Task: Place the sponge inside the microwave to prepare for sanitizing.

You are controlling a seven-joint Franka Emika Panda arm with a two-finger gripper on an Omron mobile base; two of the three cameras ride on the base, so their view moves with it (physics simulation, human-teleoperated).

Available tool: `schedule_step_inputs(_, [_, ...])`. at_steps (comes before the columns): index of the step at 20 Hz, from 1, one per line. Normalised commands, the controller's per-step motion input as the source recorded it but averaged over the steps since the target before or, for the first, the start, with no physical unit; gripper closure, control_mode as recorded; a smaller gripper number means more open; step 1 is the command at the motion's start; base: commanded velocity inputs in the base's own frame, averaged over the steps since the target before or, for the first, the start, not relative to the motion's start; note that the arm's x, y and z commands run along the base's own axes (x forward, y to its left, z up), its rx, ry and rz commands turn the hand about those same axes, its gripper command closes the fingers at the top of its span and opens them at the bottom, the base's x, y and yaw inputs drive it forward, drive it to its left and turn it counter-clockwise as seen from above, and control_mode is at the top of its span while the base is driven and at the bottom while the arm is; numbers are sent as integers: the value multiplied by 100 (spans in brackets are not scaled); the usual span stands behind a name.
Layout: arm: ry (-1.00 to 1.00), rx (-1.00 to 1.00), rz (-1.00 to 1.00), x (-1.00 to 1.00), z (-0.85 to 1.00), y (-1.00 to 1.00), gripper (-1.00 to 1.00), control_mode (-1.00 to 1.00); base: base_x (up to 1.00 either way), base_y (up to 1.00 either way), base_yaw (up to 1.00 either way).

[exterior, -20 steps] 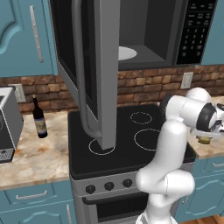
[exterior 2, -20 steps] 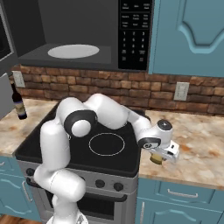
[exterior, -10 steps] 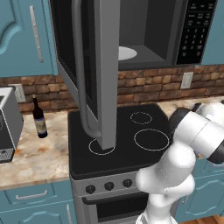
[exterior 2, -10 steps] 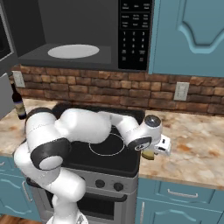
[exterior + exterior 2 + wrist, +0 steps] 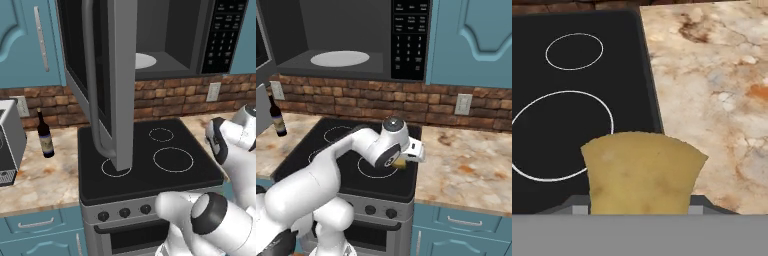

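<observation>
The yellowish-tan sponge [image 5: 642, 172] sits gripped in my gripper [image 5: 638, 208], which is shut on it; the fingertips are mostly hidden behind the block. In the right base view the gripper [image 5: 406, 161] holds the sponge [image 5: 399, 163] well above the right edge of the black stove top [image 5: 331, 150]. The microwave [image 5: 356, 40] hangs above the stove, well above the gripper. Its door [image 5: 107, 85] is swung wide open toward the left. The white round plate [image 5: 339, 58] lies bare inside, and the black keypad [image 5: 411, 40] is to its right.
A wine bottle [image 5: 45, 134] stands on the marble counter [image 5: 712, 90] left of the stove, near a small grey boxy appliance [image 5: 7, 142]. The open door with its long bar handle [image 5: 92, 90] hangs over the stove's front left. Blue cabinets [image 5: 471, 40] flank the microwave.
The arm has swung left, carrying the sponge from over the right counter to the stove's right edge. The elbow has folded low in front of the oven.
</observation>
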Motion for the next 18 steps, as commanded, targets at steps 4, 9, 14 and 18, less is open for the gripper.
schedule_step_inputs(4, [-9,0,0,-43,82,47,100,-100,0,0,0])
schedule_step_inputs(9, [-17,-1,2,-33,98,53,100,-100,0,0,0])
schedule_step_inputs(14, [-16,-3,5,-33,95,57,100,-100,0,0,0])
schedule_step_inputs(18, [-13,-3,5,-55,83,50,100,-100,0,0,0])
